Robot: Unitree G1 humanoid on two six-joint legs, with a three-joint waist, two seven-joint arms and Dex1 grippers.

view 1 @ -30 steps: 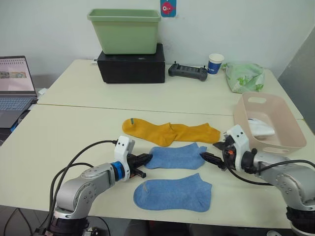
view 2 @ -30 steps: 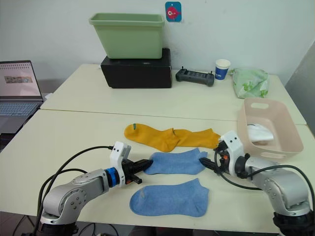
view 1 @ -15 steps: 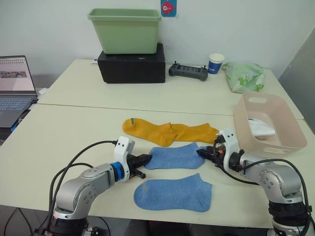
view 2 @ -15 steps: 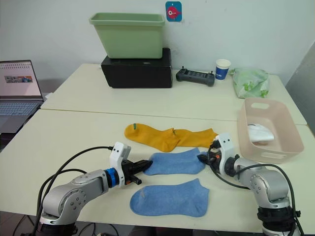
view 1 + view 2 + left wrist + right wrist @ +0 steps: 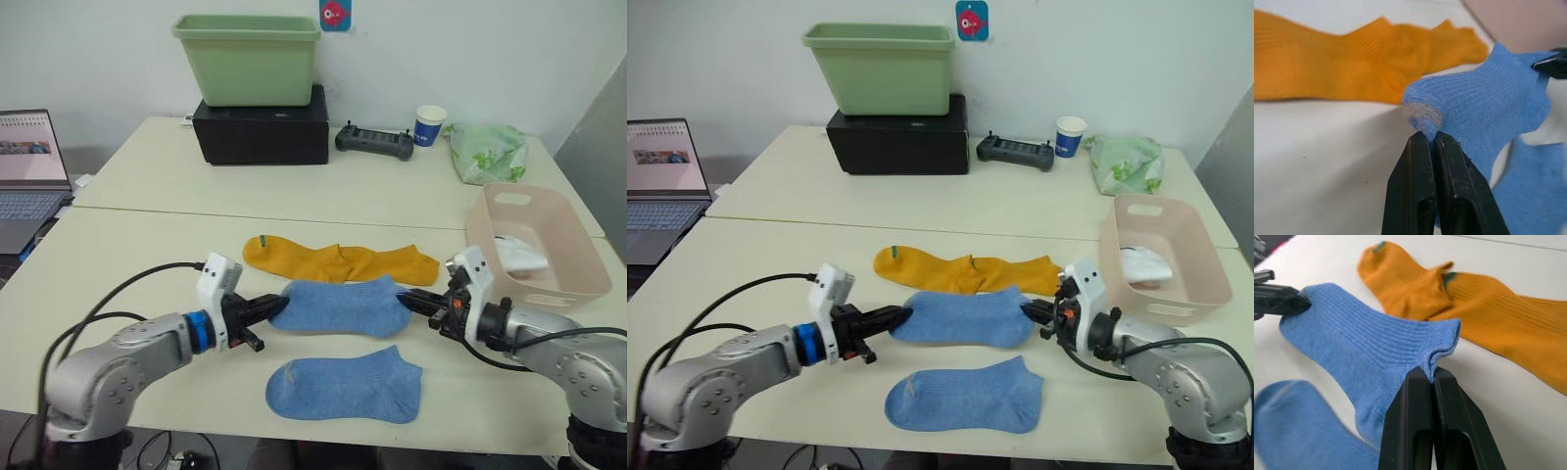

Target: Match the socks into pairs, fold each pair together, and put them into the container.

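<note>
Between both tools: blue sock [image 5: 338, 305] | left tool [image 5: 268, 308] pinches toe | right tool [image 5: 410, 299] pinches cuff

1. The open grey laptop [image 5: 24, 186] is cut off by the picture's left edge.
2. The white sock [image 5: 517, 255] in the pale pink plastic basket [image 5: 578, 257] is partly hidden by the basket's wall.
3. The small marks on the black handheld controller [image 5: 1016, 152] are too small to be told.

silver-grey arms, blue wrist ring, white camera blocks, black cables, black-fingered left pincer [image 5: 263, 309]
</note>
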